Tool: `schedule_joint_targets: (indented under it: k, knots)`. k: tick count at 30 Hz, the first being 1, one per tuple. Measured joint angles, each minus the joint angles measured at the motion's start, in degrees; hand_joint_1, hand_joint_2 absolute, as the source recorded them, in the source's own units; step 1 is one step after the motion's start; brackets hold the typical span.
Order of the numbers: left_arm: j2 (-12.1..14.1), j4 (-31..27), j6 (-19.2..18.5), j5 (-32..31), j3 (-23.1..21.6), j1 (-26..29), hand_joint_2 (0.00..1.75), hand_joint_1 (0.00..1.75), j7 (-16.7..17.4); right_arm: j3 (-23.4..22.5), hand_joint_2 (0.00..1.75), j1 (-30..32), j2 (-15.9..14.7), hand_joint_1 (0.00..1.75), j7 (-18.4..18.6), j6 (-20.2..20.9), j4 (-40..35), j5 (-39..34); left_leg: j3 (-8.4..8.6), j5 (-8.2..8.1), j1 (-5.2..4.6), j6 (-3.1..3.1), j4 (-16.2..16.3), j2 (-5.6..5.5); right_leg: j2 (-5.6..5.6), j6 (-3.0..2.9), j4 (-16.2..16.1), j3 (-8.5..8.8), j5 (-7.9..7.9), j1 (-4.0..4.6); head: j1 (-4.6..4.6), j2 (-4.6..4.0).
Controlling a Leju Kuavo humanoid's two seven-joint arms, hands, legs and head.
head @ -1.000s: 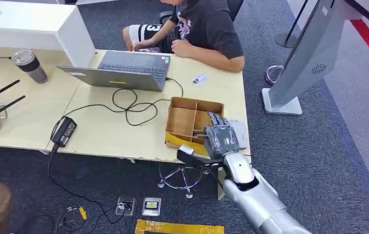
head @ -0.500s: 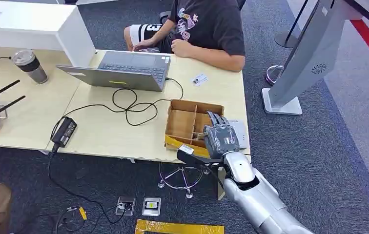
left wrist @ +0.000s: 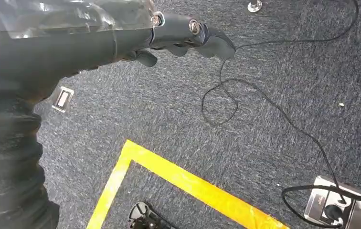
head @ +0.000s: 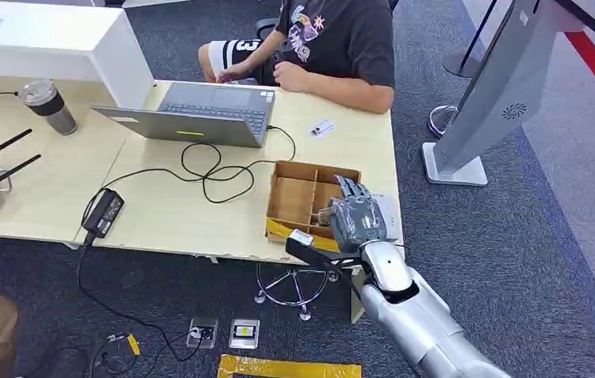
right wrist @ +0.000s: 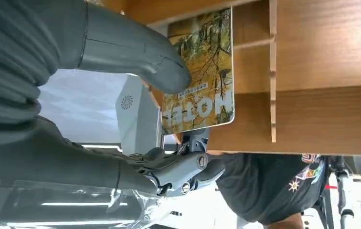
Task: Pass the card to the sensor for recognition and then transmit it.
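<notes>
Wooden table point(head: 160, 213) holds a brown box point(head: 298, 194) split into small sections, near its corner. Over the box, the right hand point(head: 355, 218) pinches a yellow card point(right wrist: 200, 71) with "HOTEL" on it; the thumb point(right wrist: 135, 52) presses its face and the fingers point(right wrist: 183, 169) sit behind. Its long side runs along the box's dividers. Down by the carpet, the left hand point(left wrist: 178, 36) hangs with fingers curled, holding nothing.

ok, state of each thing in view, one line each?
card: pinched by right hand, over the box
cardboard box: open, on table edge
left hand: holds nothing, fingers curled, over carpet
laptop: lid open
cup: upright, lidded
</notes>
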Motion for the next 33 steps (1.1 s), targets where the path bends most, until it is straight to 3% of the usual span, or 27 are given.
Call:
schedule_joint_targets:
  k: [7, 12, 16, 23, 33]
  knots:
    - [-0.1, 0.0, 0.3, 0.2, 0.0, 0.1, 1.75, 0.00, 0.0, -1.9, 1.75, -2.6, -0.2, 1.75, 0.0, -0.9, -1.6, -1.8, 0.03, 0.00, 0.00, 0.00, 0.0, 0.00, 0.01, 0.00, 0.0, 0.00, 0.01, 0.00, 0.00, 0.02]
    - [-0.2, 0.0, 0.6, 0.2, 0.0, 0.3, 1.75, 0.00, 0.0, -5.1, 1.75, -5.7, -1.7, 1.75, -0.4, -4.1, -4.8, -6.8, 0.03, 0.01, -0.03, 0.00, 0.0, 0.01, 0.00, 0.04, 0.0, 0.00, 0.04, -0.03, -0.02, 0.00]
    - [-0.3, 0.0, 0.7, 0.2, 0.0, 0.4, 1.75, 0.00, 0.0, -9.6, 1.75, -9.8, -3.8, 1.75, -1.8, -2.9, -10.4, -9.9, 0.08, 0.01, -0.03, 0.00, 0.0, 0.04, 0.03, 0.05, 0.0, 0.02, 0.04, -0.04, 0.02, 0.00]
    - [-0.7, 0.0, 0.7, -0.2, 0.0, 0.3, 1.75, 0.00, 0.0, -13.7, 1.75, -11.0, -4.9, 1.75, -2.0, -3.7, -16.7, -10.3, 0.08, 0.01, -0.03, 0.00, 0.0, 0.04, 0.04, 0.06, 0.0, 0.01, 0.05, -0.03, 0.00, 0.00]
    - [-1.2, 0.0, 0.7, -0.7, 0.0, -0.2, 1.75, 0.00, 0.3, -15.9, 1.75, -13.4, -4.9, 1.75, -5.3, -3.5, -19.8, -12.9, 0.08, 0.01, -0.02, 0.00, 0.0, 0.05, 0.05, 0.06, 0.0, 0.04, 0.05, -0.03, 0.00, 0.02]
